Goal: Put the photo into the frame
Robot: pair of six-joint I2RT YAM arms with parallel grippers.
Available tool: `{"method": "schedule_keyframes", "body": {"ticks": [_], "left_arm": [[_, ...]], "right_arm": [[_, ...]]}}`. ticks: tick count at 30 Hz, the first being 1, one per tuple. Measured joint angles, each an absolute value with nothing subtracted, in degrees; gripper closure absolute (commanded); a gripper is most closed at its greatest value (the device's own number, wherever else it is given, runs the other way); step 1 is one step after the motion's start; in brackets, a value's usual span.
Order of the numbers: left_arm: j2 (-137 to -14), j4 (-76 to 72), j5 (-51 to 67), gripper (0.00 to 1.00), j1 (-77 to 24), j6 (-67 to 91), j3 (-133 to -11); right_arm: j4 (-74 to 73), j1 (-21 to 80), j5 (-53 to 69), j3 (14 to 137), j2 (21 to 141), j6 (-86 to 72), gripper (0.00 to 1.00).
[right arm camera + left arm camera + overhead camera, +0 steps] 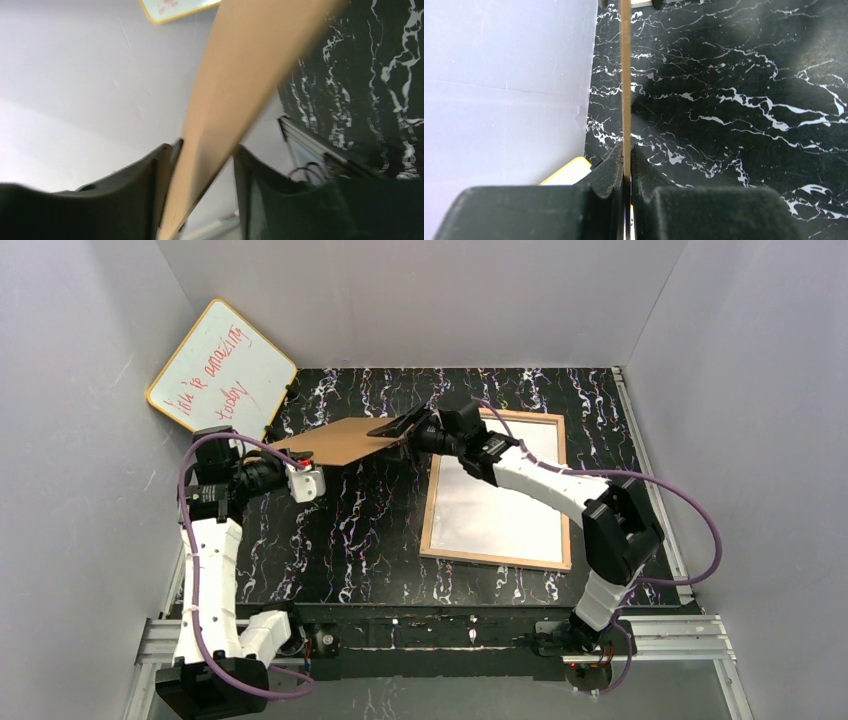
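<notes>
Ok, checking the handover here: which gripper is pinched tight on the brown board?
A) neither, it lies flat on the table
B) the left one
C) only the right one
B: the left gripper closes flat on the thin edge of the brown board, while the right gripper has its jaws wider than the board between them.

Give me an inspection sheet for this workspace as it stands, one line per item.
Surface: black marbled table.
Job's things: frame lies flat right of centre, tan rim up, white panel inside; photo not identifiable.
Clutter: brown backing board held in the air above the table; yellow-rimmed whiteboard leaning in the far left corner.
Grippers: left gripper shut on the board's edge; right gripper open, fingers either side of the board's other end.
Cables: purple cables loop off both arms.
Surroundings: plain pale walls on three sides; metal rail at the near edge.
</notes>
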State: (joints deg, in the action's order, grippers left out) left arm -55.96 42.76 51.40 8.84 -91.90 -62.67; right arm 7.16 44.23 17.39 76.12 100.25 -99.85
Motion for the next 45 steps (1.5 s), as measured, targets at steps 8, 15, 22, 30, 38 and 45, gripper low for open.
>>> {"method": "schedule_keyframes", "body": {"ticks": [8, 15, 22, 30, 38, 45], "left_arm": [[-55.88, 37.32, 51.44, 1.00, 8.78, -82.76, -63.16], [-61.12, 41.82, 54.76, 1.00, 8.84, -76.42, -74.50], [-62.13, 45.89, 61.56, 1.00, 8.82, -69.93, -82.06], [-60.05, 50.50, 64.25, 1.00, 8.82, -68.25, -82.59], [-59.77, 52.14, 65.56, 1.00, 8.82, -67.24, -82.59], [-59.33, 52.99, 65.60, 1.00, 8.82, -67.33, -82.54]], "right_arm": [[0.84, 38.13, 26.63, 77.14, 87.83, -79.29, 0.01], [-15.20, 30.11, 31.44, 92.42, 80.47, -40.62, 0.01], [-23.35, 33.39, 35.51, 94.54, 78.00, -6.22, 0.01], [-26.87, 37.67, 35.68, 95.42, 79.68, 16.32, 0.04], [-25.34, 40.69, 36.05, 95.42, 81.58, 24.56, 0.10], [-25.06, 41.82, 35.81, 95.48, 87.59, 27.27, 0.20]]}}
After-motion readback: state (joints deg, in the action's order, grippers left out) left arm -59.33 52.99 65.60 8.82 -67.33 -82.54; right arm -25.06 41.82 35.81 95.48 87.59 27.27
